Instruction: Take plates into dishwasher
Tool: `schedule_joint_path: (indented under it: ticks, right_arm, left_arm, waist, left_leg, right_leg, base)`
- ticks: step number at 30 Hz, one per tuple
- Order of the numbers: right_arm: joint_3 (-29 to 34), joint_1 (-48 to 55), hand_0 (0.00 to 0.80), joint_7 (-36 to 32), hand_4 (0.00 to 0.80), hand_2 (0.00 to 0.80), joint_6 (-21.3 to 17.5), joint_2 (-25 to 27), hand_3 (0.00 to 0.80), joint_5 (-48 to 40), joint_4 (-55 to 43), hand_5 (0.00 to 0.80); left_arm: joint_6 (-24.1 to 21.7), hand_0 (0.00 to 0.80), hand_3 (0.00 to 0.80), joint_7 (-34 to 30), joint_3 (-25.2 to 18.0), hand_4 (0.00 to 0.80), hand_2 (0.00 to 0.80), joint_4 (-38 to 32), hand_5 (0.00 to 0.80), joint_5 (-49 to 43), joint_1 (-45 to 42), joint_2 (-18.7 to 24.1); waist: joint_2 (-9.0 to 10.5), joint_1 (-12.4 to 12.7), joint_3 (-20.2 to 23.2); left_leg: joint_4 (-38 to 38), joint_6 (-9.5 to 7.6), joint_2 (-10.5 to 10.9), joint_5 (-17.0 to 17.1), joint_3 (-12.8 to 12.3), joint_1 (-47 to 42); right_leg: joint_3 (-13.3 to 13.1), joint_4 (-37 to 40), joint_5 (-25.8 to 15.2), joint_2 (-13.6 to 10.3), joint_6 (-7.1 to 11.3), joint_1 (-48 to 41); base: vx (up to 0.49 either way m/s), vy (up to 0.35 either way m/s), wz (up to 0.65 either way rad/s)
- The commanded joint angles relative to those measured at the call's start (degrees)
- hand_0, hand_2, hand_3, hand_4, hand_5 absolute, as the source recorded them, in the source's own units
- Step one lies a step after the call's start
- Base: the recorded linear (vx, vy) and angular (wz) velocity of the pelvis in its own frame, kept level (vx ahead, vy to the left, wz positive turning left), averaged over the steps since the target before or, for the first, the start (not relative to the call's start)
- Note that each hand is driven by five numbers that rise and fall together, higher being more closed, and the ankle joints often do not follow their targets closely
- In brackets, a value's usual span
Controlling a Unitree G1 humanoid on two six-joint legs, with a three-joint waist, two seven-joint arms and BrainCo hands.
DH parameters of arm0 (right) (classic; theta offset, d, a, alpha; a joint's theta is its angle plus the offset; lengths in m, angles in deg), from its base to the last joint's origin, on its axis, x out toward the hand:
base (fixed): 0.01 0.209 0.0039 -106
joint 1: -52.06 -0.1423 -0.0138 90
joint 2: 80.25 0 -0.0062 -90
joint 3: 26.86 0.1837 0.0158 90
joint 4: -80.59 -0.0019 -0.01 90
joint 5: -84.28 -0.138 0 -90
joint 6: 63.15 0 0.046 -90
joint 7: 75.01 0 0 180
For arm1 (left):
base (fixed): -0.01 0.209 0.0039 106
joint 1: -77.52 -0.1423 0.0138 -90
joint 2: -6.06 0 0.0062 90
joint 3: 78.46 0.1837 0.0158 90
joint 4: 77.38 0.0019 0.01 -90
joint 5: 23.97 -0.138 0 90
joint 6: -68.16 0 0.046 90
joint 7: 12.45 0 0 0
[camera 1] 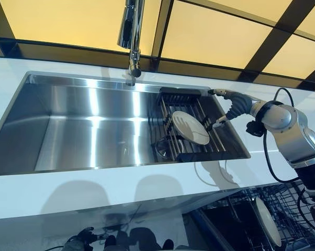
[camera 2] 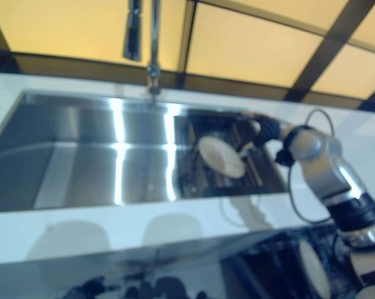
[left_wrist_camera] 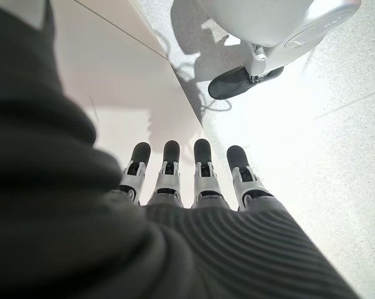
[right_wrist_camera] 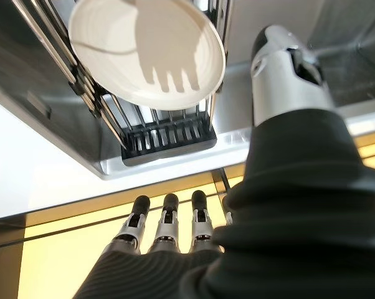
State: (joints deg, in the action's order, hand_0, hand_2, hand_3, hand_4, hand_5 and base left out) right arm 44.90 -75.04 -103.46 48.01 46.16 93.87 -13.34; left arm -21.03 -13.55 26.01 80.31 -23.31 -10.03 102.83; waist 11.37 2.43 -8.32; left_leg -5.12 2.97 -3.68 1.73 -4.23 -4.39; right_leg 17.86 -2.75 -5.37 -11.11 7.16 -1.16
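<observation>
Nearby, faucet (camera 1: 132,36), rack (camera 1: 188,130) bars around plate (camera 1: 190,127)

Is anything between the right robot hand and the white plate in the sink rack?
Nothing visible blocks it. The right robot hand hovers open over the right end of the sink, just beside the plate, which leans in the dish rack. Only the rack's bars hold the plate from below. The left robot hand hangs idle.
</observation>
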Motion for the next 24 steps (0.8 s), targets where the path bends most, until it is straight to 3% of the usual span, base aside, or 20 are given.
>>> schedule_joint_path:
  ticks: [1,24]
  right_arm:
    - [-0.2,-1.3,0.0,0.2,0.0,0.0,-0.5,-0.4,0.0,3.1,-1.4,0.0]
    - [-1.8,1.9,0.0,-1.7,0.0,0.0,0.3,-7.5,0.0,8.0,3.5,0.0]
  left_arm:
    - [-0.2,0.0,0.0,0.0,-0.6,0.0,0.0,-0.9,0.0,-3.0,1.3,0.3]
    - [0.4,0.0,0.0,-0.2,-0.1,0.0,0.0,-2.5,0.0,-2.9,1.5,-0.3]
  waist:
    - [-0.88,1.8,0.4]
    - [-1.82,2.9,-0.5]
  left_leg:
    - [0.1,-4.45,2.1,-2.8,-3.1,-0.6]
    - [0.1,-4.48,2.4,-2.9,-2.1,-0.5]
  right_leg:
    - [-1.7,-4.6,-5.5,-3.9,4.12,2.7]
    - [-1.0,-4.9,-5.2,-4.5,3.98,2.7]
  base:
    - [0.0,0.0,0.0]
    - [0.0,0.0,0.0]
